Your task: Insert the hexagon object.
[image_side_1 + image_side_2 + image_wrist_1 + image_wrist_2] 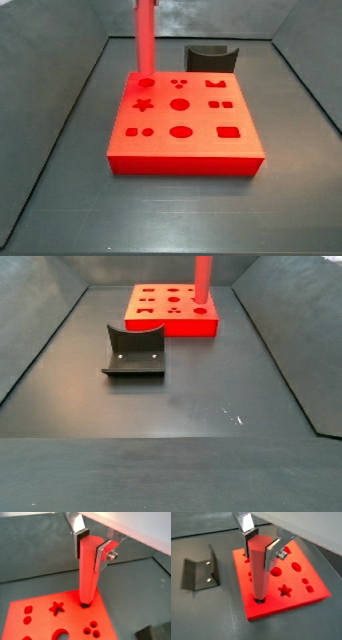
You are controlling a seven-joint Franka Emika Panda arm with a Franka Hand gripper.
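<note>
The hexagon object (89, 572) is a long red rod with a six-sided top, held upright. My gripper (93, 547) is shut on its upper end, one silver finger (81, 534) on each side; this also shows in a wrist view (263, 546). The rod's lower end hovers above a dark hole near a corner of the flat red block (40, 619), which has several shaped holes (284, 589). In both side views the rod (143, 40) (203, 276) hangs above the block (187, 150) (160, 311), and the gripper is out of frame above.
The dark L-shaped fixture (134, 351) stands on the grey floor apart from the block, and also shows in a wrist view (199, 574) and a side view (210, 58). Sloped dark walls (54, 150) ring the floor.
</note>
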